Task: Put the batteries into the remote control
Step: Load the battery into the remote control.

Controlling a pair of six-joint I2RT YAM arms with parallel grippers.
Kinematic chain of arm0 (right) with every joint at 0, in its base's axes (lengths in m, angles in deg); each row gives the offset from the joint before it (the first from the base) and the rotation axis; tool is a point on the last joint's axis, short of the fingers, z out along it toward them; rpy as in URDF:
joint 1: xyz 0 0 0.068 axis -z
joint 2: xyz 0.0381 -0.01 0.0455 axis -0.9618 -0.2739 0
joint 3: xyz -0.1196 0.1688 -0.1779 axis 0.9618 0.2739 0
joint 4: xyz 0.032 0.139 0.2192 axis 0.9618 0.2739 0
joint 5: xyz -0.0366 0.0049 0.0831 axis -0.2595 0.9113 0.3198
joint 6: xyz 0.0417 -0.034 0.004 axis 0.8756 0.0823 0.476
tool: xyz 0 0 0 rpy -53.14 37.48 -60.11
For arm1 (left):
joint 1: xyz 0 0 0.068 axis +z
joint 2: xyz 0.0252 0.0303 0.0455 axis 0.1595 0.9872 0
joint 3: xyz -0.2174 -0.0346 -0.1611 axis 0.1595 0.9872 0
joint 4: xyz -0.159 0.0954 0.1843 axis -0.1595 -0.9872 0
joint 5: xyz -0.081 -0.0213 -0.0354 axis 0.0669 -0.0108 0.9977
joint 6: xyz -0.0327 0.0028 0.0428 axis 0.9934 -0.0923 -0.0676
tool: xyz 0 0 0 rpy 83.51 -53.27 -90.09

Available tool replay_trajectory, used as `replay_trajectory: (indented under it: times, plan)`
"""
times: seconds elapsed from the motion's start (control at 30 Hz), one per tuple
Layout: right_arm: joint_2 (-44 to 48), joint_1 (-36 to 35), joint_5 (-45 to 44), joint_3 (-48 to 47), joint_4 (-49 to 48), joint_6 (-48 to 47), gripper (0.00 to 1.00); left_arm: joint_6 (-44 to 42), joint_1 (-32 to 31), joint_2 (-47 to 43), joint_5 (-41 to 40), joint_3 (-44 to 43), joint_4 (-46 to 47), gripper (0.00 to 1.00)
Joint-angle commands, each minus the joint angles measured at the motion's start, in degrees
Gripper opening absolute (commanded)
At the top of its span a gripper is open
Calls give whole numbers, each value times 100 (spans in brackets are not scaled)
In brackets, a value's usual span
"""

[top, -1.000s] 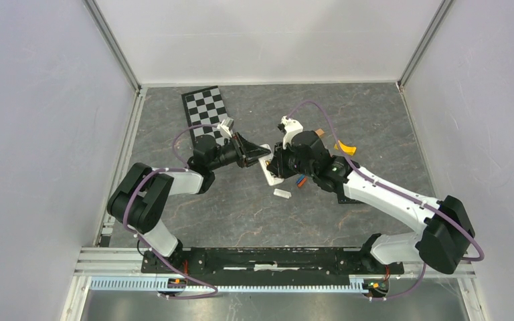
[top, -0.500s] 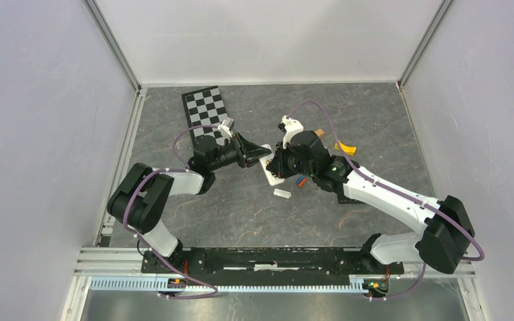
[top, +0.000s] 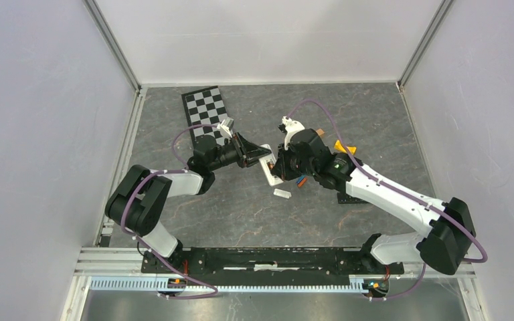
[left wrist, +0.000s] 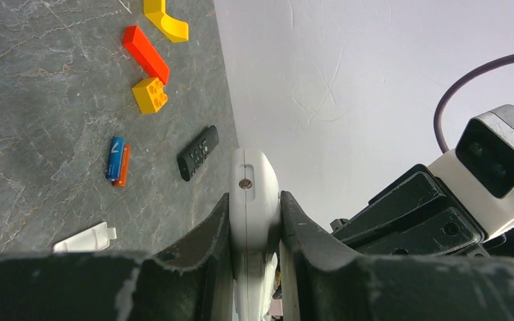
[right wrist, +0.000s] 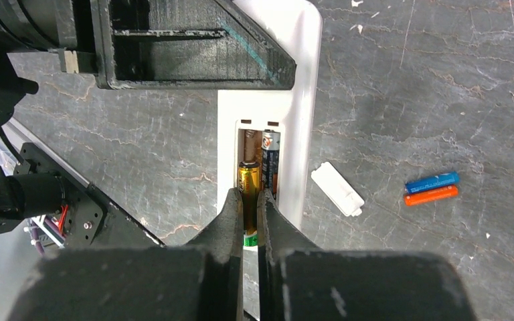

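I had the left gripper clamped on the white remote and the right gripper pinching the gold battery into the bay. Next, I judged, it needed pressing flat.

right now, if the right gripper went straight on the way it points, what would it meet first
Probably the white remote: the right gripper, shut on the gold battery, points into its open battery bay, so the battery would touch first. Depth is unclear.

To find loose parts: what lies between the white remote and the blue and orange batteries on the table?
The loose white battery cover lies there, flat; the right wrist view shows it.
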Motion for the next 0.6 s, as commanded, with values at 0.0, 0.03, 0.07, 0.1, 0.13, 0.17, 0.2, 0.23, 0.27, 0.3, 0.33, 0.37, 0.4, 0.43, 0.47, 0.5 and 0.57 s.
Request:
replay_trajectory:
  times: [0.0, 0.03, 0.07, 0.1, 0.13, 0.17, 0.2, 0.23, 0.27, 0.3, 0.33, 0.37, 0.4, 0.43, 0.47, 0.5, 0.57]
  plan:
    - [2, 7, -32, -379, 310, -22, 1, -290, -14, -242, -38, -69, 124, 2]
    - [-36, 10, -32, -411, 348, -32, 1, -291, -11, -246, -47, -67, 130, 2]
    - [-80, 9, -32, -436, 358, -50, 2, -277, -11, -257, -43, -68, 131, 2]
    - [-114, 9, -32, -438, 353, -49, 3, -267, -11, -267, -44, -68, 131, 2]
    - [-152, 13, -32, -435, 331, -53, 4, -256, -15, -276, -38, -72, 139, 2]
    - [-170, 10, 86, -422, 284, -57, 5, -247, -11, -294, -38, -70, 142, 2]
    - [-193, 15, 158, -418, 228, -54, 6, -232, -11, -302, -37, -73, 139, 2]
    - [-216, 14, 204, -417, 191, -54, 7, -215, -11, -311, -24, -76, 139, 2]
    - [-246, 11, 235, -417, 149, -53, 8, -209, -15, -312, -21, -73, 149, 2]
    - [-268, 9, 256, -418, 133, -58, 10, -198, -11, -318, -25, -71, 148, 2]
    - [-290, 9, 250, -429, 125, -50, 11, -180, -11, -318, -13, -75, 148, 2]
    - [-308, 9, 237, -428, 117, -42, 12, -168, -11, -315, -13, -74, 165, 2]
    - [-312, 9, 232, -414, 96, -42, 14, -150, -15, -316, -16, -77, 174, 2]
    - [-303, 9, 247, -375, 26, -22, 14, -138, -11, -321, -10, -75, 183, 2]
    - [-294, 16, 273, -348, -20, -2, 15, -124, -11, -320, -10, -64, 192, 2]
    - [-293, 22, 284, -348, -45, 7, 15, -111, -16, -314, -12, -66, 194, 2]
    - [-296, 20, 310, -345, -79, 49, 16, -83, -11, -312, -12, -67, 216, 2]
